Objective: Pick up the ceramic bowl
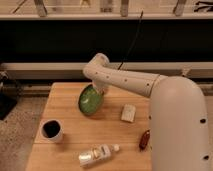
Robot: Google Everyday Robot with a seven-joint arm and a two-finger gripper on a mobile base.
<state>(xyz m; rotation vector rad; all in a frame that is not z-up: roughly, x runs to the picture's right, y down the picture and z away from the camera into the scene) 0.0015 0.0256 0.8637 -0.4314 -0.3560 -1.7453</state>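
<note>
The green ceramic bowl (90, 100) is tipped steeply on its edge above the wooden table (75, 150), its lighter green inside facing me. My gripper (102, 91) is at the bowl's upper right rim, shut on it and holding it tilted. The white arm (130, 82) reaches in from the right and bends down to the bowl. The fingers are mostly hidden behind the rim.
A white cup with a dark inside (51, 130) stands at the front left. A plastic bottle (98, 155) lies at the front edge. A small white block (128, 113) and a reddish-brown object (144, 139) lie to the right. A dark wall with rails runs behind.
</note>
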